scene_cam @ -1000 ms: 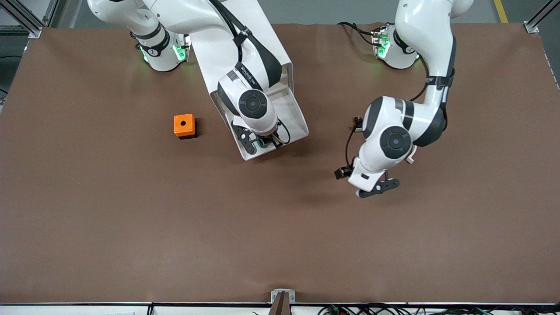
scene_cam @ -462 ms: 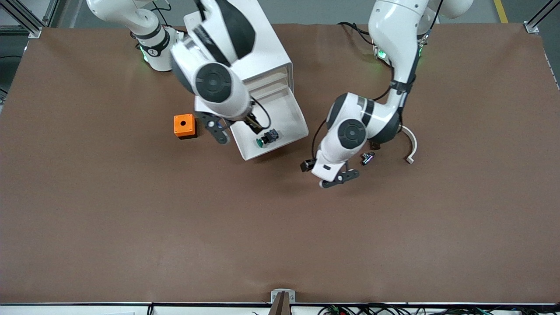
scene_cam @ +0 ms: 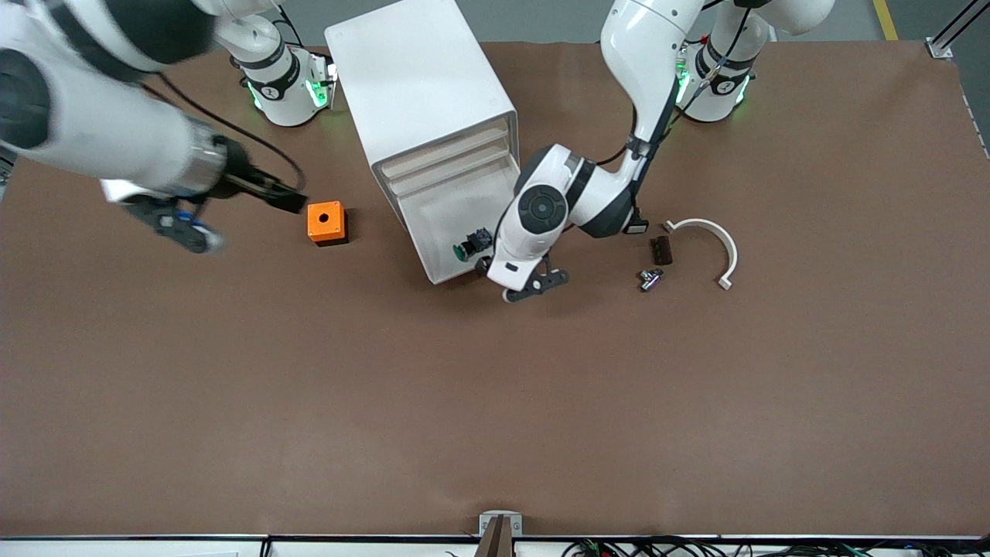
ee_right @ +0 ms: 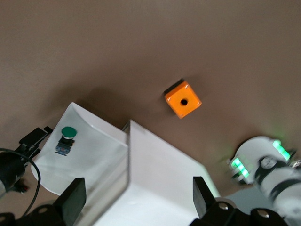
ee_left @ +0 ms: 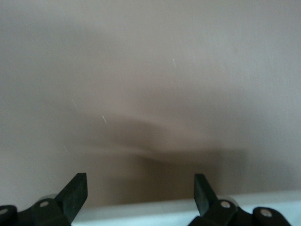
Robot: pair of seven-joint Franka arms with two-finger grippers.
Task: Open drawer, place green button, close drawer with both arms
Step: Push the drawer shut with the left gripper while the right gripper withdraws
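Left pincer [scene_cam: 484, 268] crowds the open drawer's [scene_cam: 433, 232] front corner; the button [scene_cam: 472, 244] inside lies uncovered from above.

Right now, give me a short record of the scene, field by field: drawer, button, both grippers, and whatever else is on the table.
drawer: pulled out of the cabinet, open
button: lying in the open drawer, green cap showing, near its front end
left gripper: open, empty, at the drawer's front edge
right gripper: open, empty, in the air over the table toward the right arm's end, beside the orange cube
other items: white curved piece, small dark block and small metal part, toward the left arm's end
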